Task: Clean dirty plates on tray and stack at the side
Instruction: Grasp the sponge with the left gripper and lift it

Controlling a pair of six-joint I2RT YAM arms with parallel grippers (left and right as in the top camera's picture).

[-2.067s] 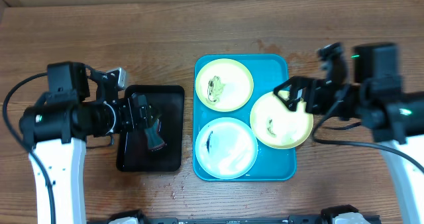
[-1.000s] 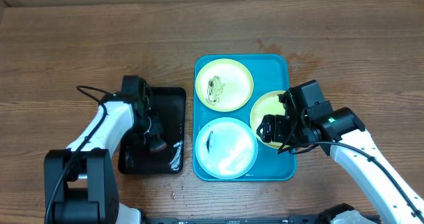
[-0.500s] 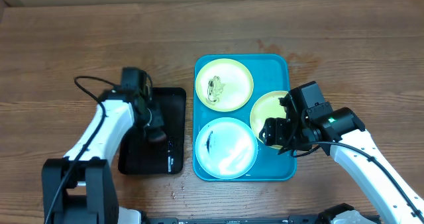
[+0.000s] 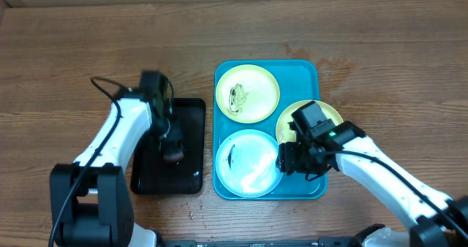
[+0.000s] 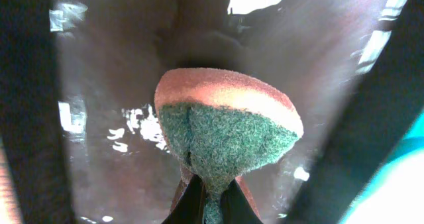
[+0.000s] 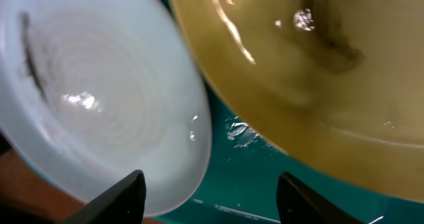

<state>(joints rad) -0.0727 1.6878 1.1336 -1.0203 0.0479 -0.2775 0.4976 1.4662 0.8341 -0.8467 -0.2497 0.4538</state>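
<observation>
Black tray (image 4: 189, 123) toward the table's left edge lies under the left gripper (image 4: 170, 143), its jaws pinching a green-and-orange sponge (image 5: 225, 128). On the turquoise tray (image 4: 303, 71), a yellow-green plate (image 4: 247, 93) fills the far left corner, the light-blue plate (image 4: 248, 163) the near left corner, and another yellow-green plate (image 4: 325, 112) overhangs the right edge. Right gripper (image 6: 211, 196) hangs spread near the near right corner.

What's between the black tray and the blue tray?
Just a thin strip of table separates the black tray and the blue tray, as the overhead view shows.
</observation>
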